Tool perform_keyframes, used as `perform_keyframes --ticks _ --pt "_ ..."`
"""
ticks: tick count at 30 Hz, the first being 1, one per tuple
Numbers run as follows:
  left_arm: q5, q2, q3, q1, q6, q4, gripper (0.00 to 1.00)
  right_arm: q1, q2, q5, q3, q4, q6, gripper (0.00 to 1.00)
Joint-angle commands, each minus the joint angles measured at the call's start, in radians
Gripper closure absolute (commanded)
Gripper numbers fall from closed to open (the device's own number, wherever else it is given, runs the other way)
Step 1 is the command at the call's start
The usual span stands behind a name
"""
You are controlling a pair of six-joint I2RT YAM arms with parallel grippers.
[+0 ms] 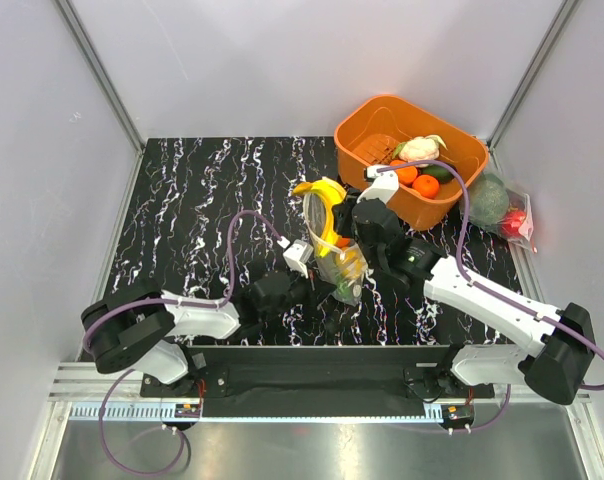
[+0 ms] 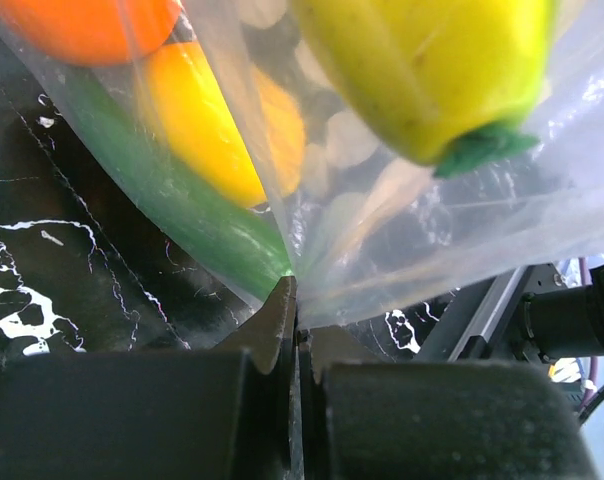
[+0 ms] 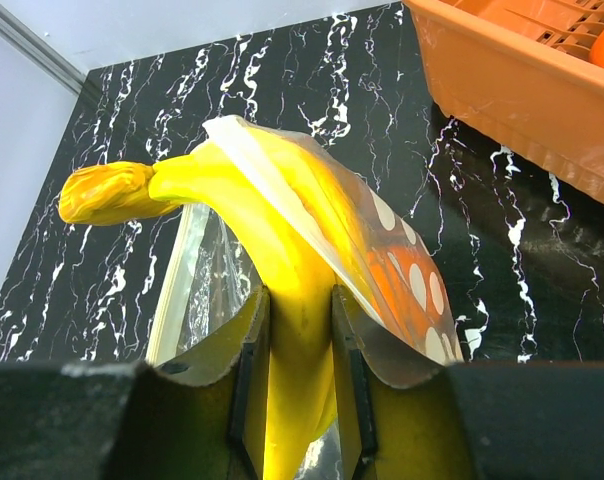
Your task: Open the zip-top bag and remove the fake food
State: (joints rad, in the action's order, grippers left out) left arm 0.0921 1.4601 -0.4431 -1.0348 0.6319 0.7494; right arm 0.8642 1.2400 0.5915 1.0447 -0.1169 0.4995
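Now, zip-top bag point(image 1: 347, 270) w/ banana point(image 3: 282, 230), basket point(image 1: 382, 105) w/ oranges point(image 1: 425, 185)

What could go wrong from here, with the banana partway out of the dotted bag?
1. The left tool pinches only a thin fold of the zip-top bag, so pulling may slip it free.
2. Bag film drapes over the banana right at the right tool, so the bag may lift along with it.
3. The orange fruit and green vegetable inside could tumble out.
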Motion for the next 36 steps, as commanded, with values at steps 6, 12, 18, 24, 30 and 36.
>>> perform_keyframes --ticks 6,12,18,24,30,36 --pt "0.037 0.072 -0.006 -0.019 -0.04 -0.148 1.0 -0.034 -0.039 0.002 0.106 0.206 0.073 1.0" --pt "0.035 0.089 -0.017 -0.027 -0.02 -0.125 1.0 -0.033 -0.037 0.04 0.071 0.246 0.106 1.0" --pt "0.024 0.068 0.026 -0.03 0.015 -0.102 1.0 -0.04 -0.047 -0.168 0.131 0.239 -0.076 1.0" --pt "0.092 -0.133 -0.008 -0.03 -0.02 -0.261 0.98 -0.041 -0.05 -0.366 0.187 0.012 -0.105 1.0" --pt "0.21 -0.337 -0.037 -0.002 -0.093 -0.447 0.31 -0.042 -0.056 -0.403 0.155 -0.139 -0.042 1.0" --pt "0.218 -0.622 0.115 0.067 -0.152 -0.444 0.21 -0.05 -0.099 -0.473 0.081 -0.104 -0.006 1.0"
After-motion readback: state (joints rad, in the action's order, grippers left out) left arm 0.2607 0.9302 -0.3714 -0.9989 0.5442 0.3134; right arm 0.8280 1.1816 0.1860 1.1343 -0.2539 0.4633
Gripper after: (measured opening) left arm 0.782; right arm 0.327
